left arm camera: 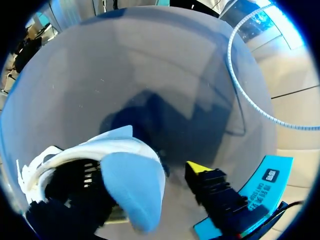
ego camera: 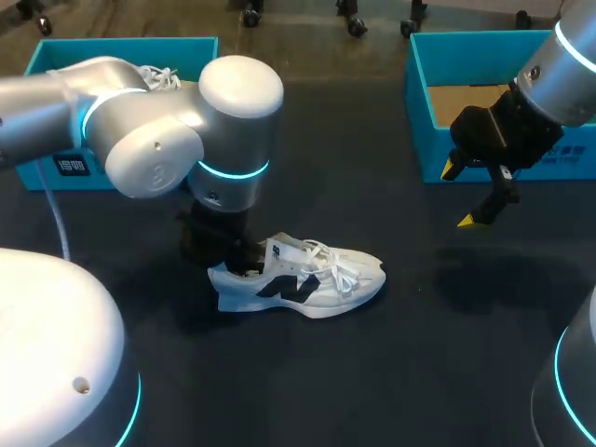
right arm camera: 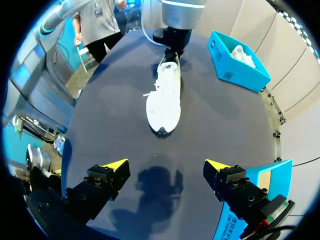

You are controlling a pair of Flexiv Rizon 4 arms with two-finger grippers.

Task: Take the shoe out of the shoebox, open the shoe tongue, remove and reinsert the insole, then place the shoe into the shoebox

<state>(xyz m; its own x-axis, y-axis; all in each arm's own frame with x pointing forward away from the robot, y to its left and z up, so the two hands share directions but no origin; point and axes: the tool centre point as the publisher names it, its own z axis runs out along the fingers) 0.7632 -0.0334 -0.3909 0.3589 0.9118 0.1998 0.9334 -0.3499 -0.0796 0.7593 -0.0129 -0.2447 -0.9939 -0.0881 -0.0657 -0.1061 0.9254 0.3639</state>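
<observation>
**While the left gripper sits at the heel, the right hangs open well off the toe**

Because the insole has to slide along the length of the shoe, the shoe's long axis matters most. The shoe lies out of any box, on its sole in the middle of the dark surface, with its heel at 9 o'clock and its toe at 3 o'clock.

The left gripper is right on the heel, so the left arm is much the nearer. In its wrist view the gripper is spread open. One yellow-tipped finger stands outside the heel, just clear of a pale flap. I take that flap for the raised insole end, though it could be the heel wall. The other finger seems to go down into the shoe's mouth, and its tip is hidden.

Further out, at about 2 o'clock from the toe and well apart from it, the right gripper hangs open and empty. The shoe lies straight ahead of it, toe first.

Beyond it, at 1 o'clock, the right shoebox shows a bare cardboard floor. At 10 o'clock the left shoebox holds a second shoe.

The shoe has a dark emblem on its side. Each box front carries a printed label too small to read.
</observation>
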